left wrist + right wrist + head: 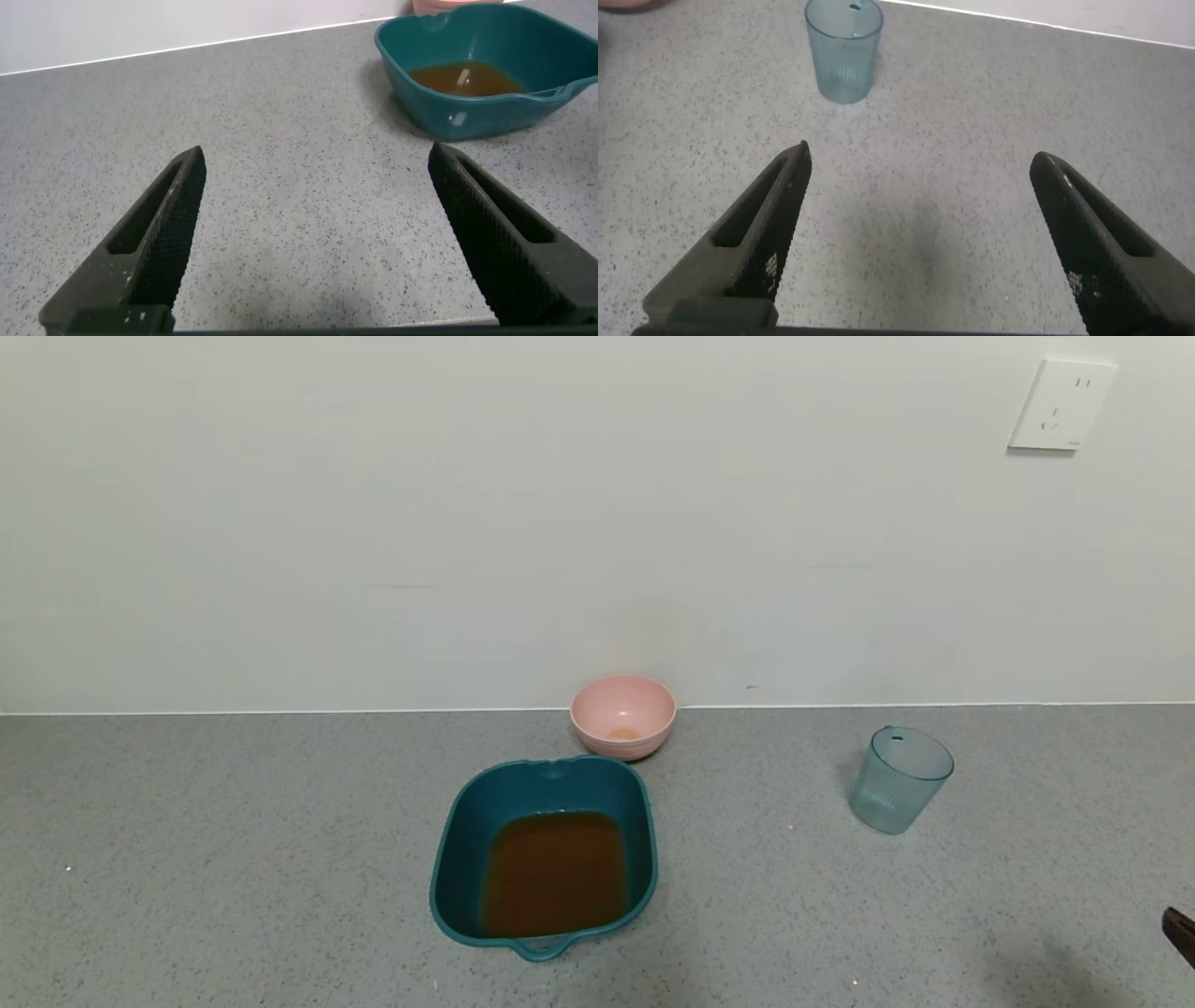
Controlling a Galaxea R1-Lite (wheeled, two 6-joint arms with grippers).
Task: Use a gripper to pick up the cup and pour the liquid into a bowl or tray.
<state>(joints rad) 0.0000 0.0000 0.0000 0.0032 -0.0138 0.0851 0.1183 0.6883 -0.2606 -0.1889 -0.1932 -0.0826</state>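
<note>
- Ribbed, translucent pale blue-green plastic cup (899, 780): upright, looks empty, towards the worktop's back right.
- Rounded-square dark teal plastic tub (451, 859): mid-worktop, holding opaque reddish-brown liquid (554, 873).
- Round pink bowl (623, 714): at the back edge.
- Right gripper (920, 201): fingers spread wide, near the front right corner; pouring appears done, so back away without touching the cup.
- Left gripper (316, 210): fingers spread, idle over speckled grey worktop (233, 859).

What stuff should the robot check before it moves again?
1. Cup upright on the counter: ok.
2. Cup emptied: looks empty, ok.
3. Liquid inside the teal tub: ok.
4. Right gripper open, cup beyond it and untouched: ok.
5. Left gripper open, holding nothing: ok.
6. Spills on the counter: none seen, ok.
</note>
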